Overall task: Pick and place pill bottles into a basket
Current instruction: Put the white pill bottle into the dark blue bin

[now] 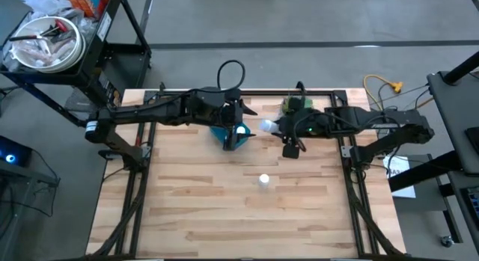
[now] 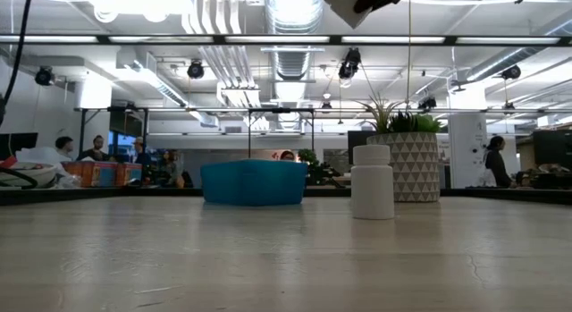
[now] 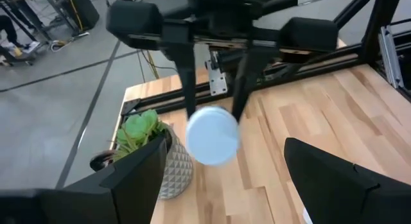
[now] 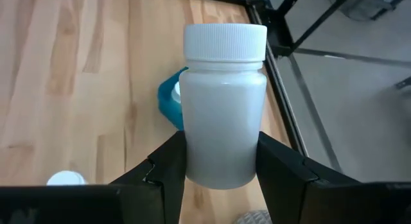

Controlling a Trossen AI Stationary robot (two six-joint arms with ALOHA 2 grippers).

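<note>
Overhead, the left arm reaches in from the bench's left edge along the far side, its left pincer (image 1: 238, 120) poised over the blue basket (image 1: 228, 134), which sits near the far edge, a little left of centre. From the left wrist, the two dark fingers (image 3: 138, 169) stand wide apart with nothing between them. Level across the bench, the basket (image 2: 254, 182) rests flat on the wood, its low walls hiding whatever lies inside. Just right of the basket, the right arm enters from the right edge, and the right pincer (image 1: 271, 127) carries a bottle (image 1: 266, 126) raised off the bench. From the right wrist, this bottle (image 4: 224, 108) is clamped at its lower body between the two fingers (image 4: 168, 161), cap away from the wrist; part of the basket (image 4: 169, 101) shows behind it, and the cap of a loose bottle (image 4: 66, 179) lies on the wood. From the left wrist, the right pincer (image 3: 214, 118) faces the camera, the held bottle (image 3: 212, 135) seen round end on. A second bottle (image 1: 263, 180) stands upright alone near the bench's centre, well apart from the basket; level with the bench it appears as bottle (image 2: 373, 181), in front of the pot (image 2: 411, 166). The pot (image 1: 293, 106) with its green plant stands at the far edge beside the right arm.
</note>
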